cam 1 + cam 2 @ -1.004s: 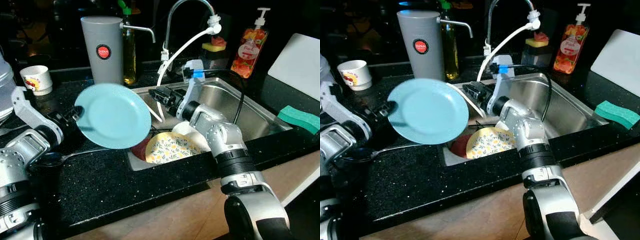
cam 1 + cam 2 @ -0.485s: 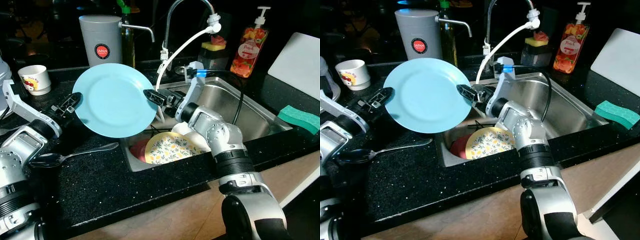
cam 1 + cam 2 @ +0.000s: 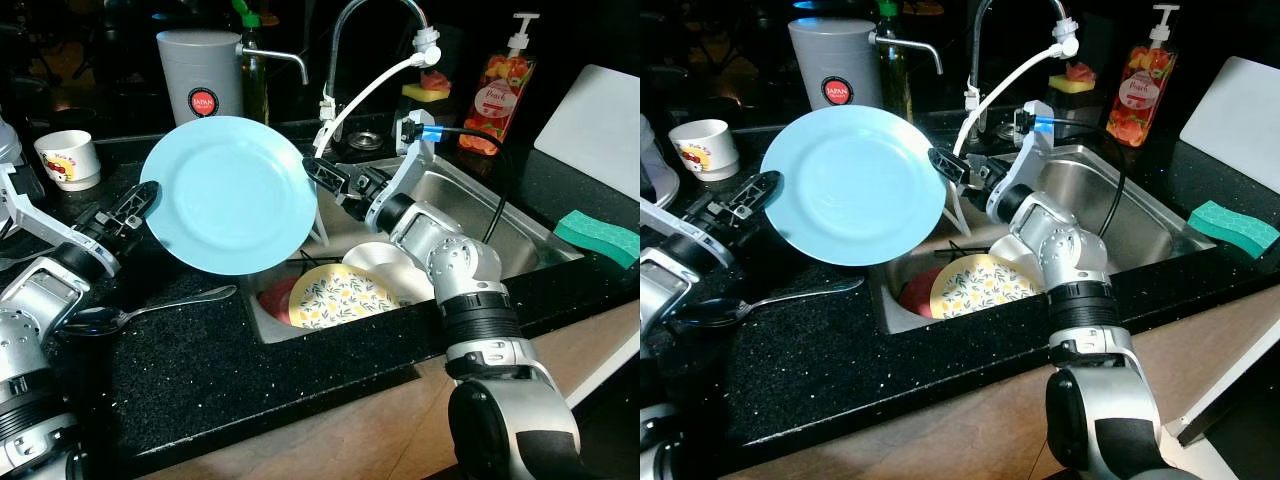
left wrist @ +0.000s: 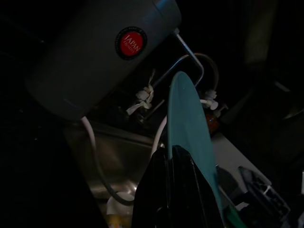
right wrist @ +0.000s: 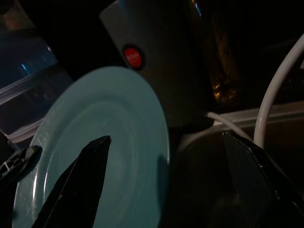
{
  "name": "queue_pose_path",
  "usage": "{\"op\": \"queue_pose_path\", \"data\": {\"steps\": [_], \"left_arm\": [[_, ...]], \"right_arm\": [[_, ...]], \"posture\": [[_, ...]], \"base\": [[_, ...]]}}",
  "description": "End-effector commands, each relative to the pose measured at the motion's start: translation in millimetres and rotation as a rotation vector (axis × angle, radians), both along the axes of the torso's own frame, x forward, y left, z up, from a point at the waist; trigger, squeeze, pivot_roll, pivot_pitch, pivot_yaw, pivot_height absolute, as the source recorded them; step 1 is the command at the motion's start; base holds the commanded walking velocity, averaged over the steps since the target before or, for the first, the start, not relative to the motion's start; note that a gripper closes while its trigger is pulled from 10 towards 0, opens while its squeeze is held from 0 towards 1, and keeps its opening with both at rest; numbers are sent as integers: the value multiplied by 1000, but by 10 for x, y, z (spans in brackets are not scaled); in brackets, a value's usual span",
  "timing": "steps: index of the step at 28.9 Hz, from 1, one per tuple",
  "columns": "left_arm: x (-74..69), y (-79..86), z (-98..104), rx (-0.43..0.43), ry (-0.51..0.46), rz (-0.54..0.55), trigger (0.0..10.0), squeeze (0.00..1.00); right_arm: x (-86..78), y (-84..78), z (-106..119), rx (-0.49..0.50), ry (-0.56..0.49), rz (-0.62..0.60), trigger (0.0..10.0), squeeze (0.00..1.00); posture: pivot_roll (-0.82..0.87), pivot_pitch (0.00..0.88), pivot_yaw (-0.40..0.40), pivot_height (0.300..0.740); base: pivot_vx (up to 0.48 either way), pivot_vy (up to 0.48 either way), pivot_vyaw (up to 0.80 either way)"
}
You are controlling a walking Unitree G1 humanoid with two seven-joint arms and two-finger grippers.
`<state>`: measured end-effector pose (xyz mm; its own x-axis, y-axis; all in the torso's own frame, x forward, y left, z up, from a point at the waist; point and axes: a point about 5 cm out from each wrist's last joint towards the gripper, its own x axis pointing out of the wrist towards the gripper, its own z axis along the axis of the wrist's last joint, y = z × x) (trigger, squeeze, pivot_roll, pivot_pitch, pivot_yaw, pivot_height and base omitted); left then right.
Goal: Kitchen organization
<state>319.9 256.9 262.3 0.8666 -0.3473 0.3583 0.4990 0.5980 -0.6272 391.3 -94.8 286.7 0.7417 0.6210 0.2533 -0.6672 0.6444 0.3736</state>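
Left eye view: the left hand (image 3: 140, 200) grips the light blue plate (image 3: 230, 193) by its rim, upright above the tabletop (image 3: 200, 350). Opposite, the right hand (image 3: 318, 176) spreads its fingers at the plate's far edge, over the sink (image 3: 500, 225).

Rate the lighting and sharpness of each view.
Left and right eye views: sharp, brightly lit foreground, dark background, glare on the sink wall. Left wrist view: very dark, blue plate edge-on, fingers blurred. Right wrist view: dim, plate readable, near fingers out of focus.
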Motion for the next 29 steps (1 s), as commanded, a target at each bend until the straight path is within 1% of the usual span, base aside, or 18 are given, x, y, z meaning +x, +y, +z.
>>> {"op": "queue_pose_path", "data": {"steps": [1,3,5,6,7,9,11,13,14,15,16,17,19,29], "left_arm": [[-39,21,61,14,-39,-5,0,0],[-45,0,73,12,-52,-21,0,0],[-46,-6,74,13,-52,-24,0,0],[-39,-16,63,18,-45,-26,0,0],[-39,-16,63,18,-45,-26,0,0],[-35,-21,61,11,-47,-27,0,0],[-35,-38,60,8,-49,-33,0,0],[-35,-53,57,11,-48,-37,0,0],[-35,-56,58,10,-50,-38,0,0],[-34,-58,59,10,-51,-39,0,0],[-33,-60,67,11,-56,-38,0,0],[-33,-60,67,11,-56,-38,0,0],[-37,-56,70,18,-55,-28,0,0],[-18,-40,74,14,-53,-2,0,0]], "right_arm": [[-20,39,-63,-27,23,22,10000,0],[-42,87,-133,-37,52,51,10000,0],[-50,101,-150,-28,66,63,10000,0],[-81,150,-160,9,88,112,10000,0],[-81,150,-160,9,88,112,10000,0],[-125,205,-165,19,96,174,10000,0],[-190,270,-194,-6,90,238,10000,0],[-221,307,-201,19,101,273,10000,0],[-223,312,-196,37,107,277,4588,0],[-224,313,-188,57,113,280,1255,0],[-216,303,-167,82,118,280,0,0],[-216,303,-167,82,118,280,0,0],[-207,270,-119,122,121,276,0,0],[-203,216,-58,183,124,267,0,0]], "posture": [[76,54,-9,740],[76,54,-9,740],[76,54,-9,740],[78,56,-9,740],[78,56,-9,740],[75,59,-9,740],[76,60,-10,740],[77,63,-12,740],[77,63,-12,740],[77,63,-12,740],[79,65,-14,740],[79,65,-14,740],[79,65,-14,740],[79,60,-12,740]], "base": [[0,0,0],[0,0,0],[0,0,0],[0,0,0],[0,0,0],[0,0,0],[0,0,0],[0,0,0],[0,0,0],[0,0,0],[0,0,0],[0,0,0],[0,0,0],[0,0,0]]}}
